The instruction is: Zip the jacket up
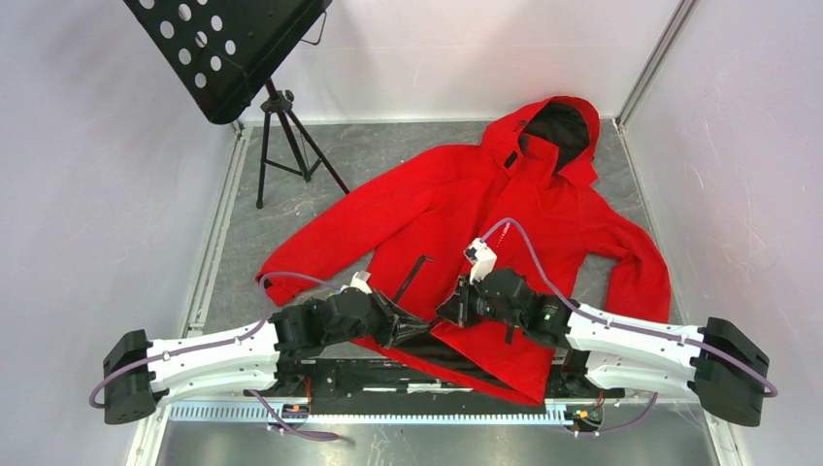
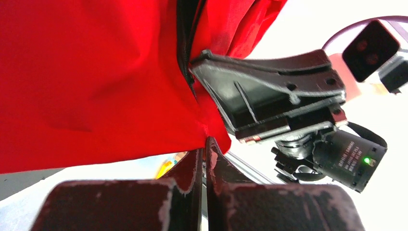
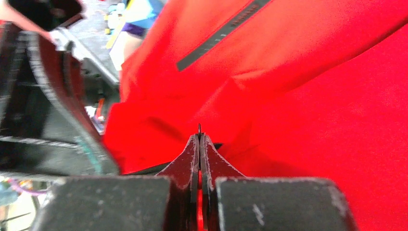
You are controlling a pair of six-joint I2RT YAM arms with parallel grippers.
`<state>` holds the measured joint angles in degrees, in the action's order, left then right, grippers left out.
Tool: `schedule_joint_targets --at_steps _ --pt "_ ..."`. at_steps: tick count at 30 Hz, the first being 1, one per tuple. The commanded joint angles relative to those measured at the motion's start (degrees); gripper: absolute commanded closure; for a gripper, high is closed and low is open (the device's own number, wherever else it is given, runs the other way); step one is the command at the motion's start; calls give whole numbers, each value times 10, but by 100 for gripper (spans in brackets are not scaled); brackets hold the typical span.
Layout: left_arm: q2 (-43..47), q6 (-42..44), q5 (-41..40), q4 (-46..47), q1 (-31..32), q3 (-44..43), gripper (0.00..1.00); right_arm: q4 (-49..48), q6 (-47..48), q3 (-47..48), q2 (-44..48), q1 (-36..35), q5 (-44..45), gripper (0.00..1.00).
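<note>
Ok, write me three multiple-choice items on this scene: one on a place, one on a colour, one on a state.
1. Where does the black perforated metal music stand stand?
A) far left corner
B) near right corner
C) between the two arms

2. What colour is the hood lining of the large bright red hooded shell jacket?
A) white
B) black
C) yellow

3. How is the left gripper?
A) wide open over the hood
B) shut on a sleeve cuff
C) shut on the jacket's bottom edge

Answers:
1 A: its tripod stands by the far left wall.
2 B: the hood's inside shows black.
3 C: the left wrist view shows its fingers pinched together on the red edge.
</note>
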<state>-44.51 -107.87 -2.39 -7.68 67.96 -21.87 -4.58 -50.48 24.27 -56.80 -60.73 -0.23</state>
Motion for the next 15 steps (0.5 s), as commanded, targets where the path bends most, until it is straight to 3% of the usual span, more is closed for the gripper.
schedule_joint_targets --at_steps 1,11,15 --pt "12 34 29 61 3 -10 98 133 71 0 -4 17 114 100" --pt "-26 40 59 58 10 -12 98 127 243 45 -3 116 275 100" --pt "-49 35 70 40 18 -12 98 34 320 46 -3 193 262 100"
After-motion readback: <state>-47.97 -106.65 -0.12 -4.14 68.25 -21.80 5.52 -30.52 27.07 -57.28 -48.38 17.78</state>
